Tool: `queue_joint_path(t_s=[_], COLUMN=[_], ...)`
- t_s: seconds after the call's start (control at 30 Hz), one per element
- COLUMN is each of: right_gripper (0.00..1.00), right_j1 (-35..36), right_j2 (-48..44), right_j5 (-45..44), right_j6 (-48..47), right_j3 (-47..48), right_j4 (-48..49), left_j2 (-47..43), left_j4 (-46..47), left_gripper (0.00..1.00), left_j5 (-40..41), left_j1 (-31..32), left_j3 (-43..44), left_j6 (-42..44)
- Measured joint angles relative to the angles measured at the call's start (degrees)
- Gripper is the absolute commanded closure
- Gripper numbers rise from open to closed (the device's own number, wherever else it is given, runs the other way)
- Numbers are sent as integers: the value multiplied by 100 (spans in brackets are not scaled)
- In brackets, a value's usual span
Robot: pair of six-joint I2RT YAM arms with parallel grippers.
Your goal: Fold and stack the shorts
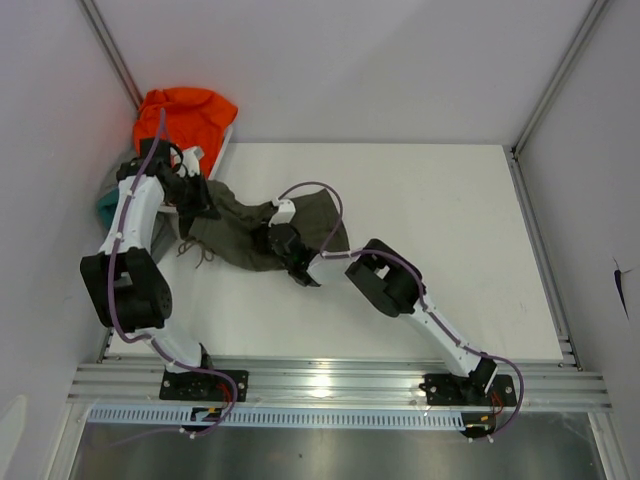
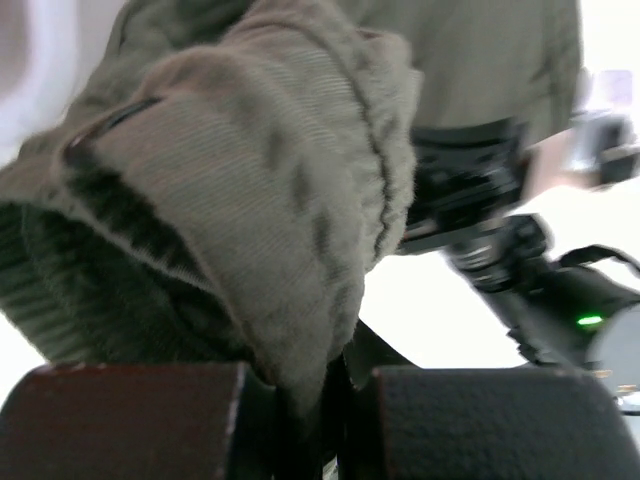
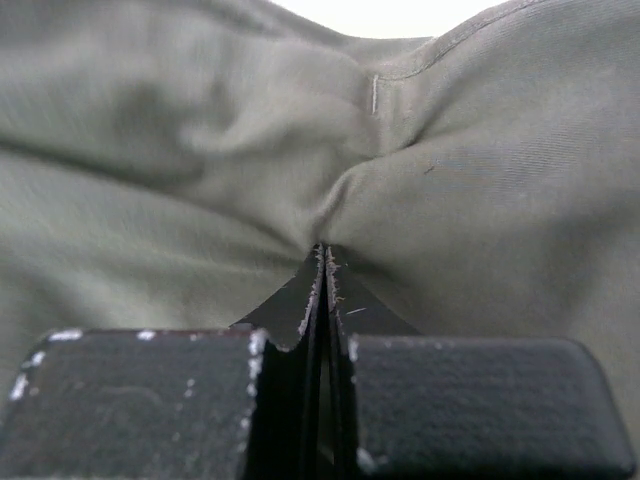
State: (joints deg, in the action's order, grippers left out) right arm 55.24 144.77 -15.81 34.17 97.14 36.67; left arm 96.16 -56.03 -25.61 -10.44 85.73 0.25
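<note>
And there was the left gripper [image 2: 312, 405] at the near edge, its two dark pads [image 2: 120, 425] drawn close together with a fold of the olive shorts [image 2: 260, 170] pinched between them. The cloth bulged up over the pads in a thick bunch (ribbed, gathered waistband fabric on the near left) and filled most of the view. Off to the right, the right arm [image 2: 520, 275] crossed the white table [image 2: 430, 325] in black links, a small green light [image 2: 590, 321] glowing on it. More olive cloth showed blurred on the far side.

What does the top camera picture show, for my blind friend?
Both grippers pinch olive green shorts on a white table: left gripper at one end, right gripper mid-cloth. An orange garment sits in the far left corner.
</note>
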Motion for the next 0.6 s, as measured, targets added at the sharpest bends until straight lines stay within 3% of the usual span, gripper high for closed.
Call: queue_joint_path(t_s=[0.27, 0.6], right_gripper=[100, 100], right_j1=[170, 343], right_j2=[87, 208], right_j5=[-262, -479], right_j6=[-146, -216], right_j3=[334, 680], right_j4=[-170, -527], left_j2=[195, 490], left_j4=[-450, -798], left_gripper=[100, 100], left_j5=[-52, 293], left_j1=[496, 621], left_j3=[1056, 1419], left_j6=[-173, -275])
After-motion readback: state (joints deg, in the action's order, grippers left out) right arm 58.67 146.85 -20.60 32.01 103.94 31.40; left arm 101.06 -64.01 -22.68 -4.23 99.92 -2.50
